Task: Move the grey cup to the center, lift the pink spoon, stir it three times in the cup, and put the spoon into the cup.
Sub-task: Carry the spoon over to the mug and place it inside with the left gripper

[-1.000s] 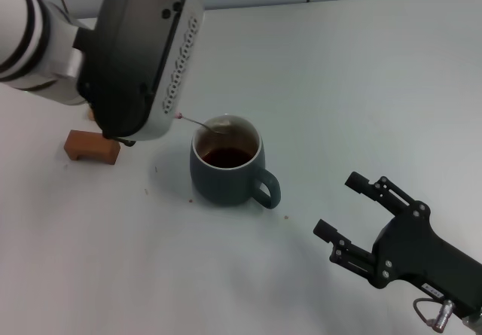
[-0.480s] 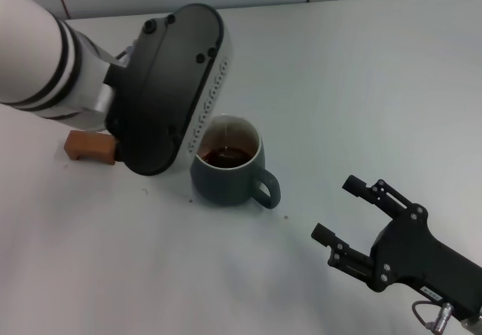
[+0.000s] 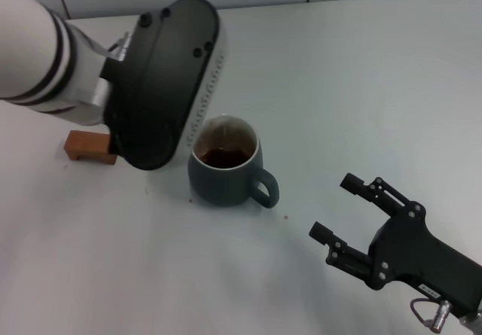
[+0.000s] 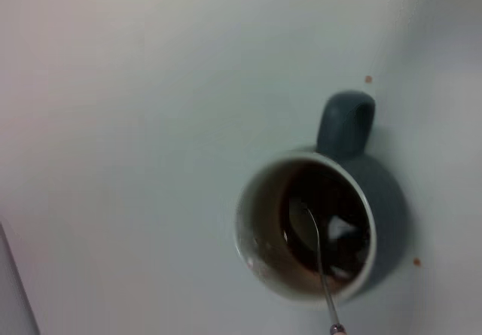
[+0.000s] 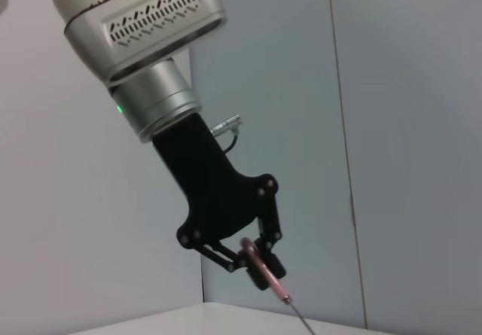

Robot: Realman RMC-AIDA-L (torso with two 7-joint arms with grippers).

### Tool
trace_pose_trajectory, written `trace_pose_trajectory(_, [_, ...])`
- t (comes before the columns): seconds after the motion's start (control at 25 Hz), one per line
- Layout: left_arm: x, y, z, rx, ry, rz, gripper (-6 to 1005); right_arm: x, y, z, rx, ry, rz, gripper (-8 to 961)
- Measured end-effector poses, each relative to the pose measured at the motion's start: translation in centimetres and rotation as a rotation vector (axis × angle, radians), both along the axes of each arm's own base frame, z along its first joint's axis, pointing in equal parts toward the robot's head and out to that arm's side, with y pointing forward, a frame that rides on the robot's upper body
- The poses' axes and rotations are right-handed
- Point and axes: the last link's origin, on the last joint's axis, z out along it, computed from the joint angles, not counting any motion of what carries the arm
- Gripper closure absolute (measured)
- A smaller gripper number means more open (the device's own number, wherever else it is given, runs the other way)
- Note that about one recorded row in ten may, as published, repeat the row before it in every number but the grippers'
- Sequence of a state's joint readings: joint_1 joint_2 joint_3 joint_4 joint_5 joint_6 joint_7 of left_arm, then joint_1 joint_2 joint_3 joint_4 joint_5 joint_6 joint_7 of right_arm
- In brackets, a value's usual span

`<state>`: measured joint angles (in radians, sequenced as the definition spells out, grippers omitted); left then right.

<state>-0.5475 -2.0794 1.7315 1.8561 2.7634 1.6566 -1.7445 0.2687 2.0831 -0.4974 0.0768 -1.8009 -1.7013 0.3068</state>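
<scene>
White table (image 3: 361, 79) bears grey cup (image 3: 223, 177), brown block (image 3: 86, 147)

In the head view the left arm's housing hides the left gripper (image 5: 252, 263), most of the pink spoon (image 4: 322, 263) and part of a brown block (image 3: 86, 146); the right gripper (image 3: 348, 213) is cut off at the picture's lower-right corner.

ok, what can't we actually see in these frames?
- Head view: left gripper and most of the pink spoon are hidden behind the left arm's wrist housing.
- Left wrist view: the spoon's handle is cut off by the picture's edge.
- Right wrist view: left gripper clamps the spoon, but the grey cup is out of frame.
</scene>
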Motion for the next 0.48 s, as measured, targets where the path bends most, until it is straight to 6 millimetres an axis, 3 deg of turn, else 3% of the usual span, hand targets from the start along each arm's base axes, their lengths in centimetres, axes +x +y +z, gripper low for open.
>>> trace_pose_trajectory(0.28, [1.3, -0.6, -1.2, -0.061, -0.044, -0.047, 868, 0.1, -0.2, -0.1, -0.006, -0.002, 0.0, 150])
trace_pose_trajectory(0.48, [0.9, -1.1, -1.4, -0.064, -0.024, -0.034, 868, 0.1, -0.3, -0.1, -0.011, -0.003, 0.002, 150])
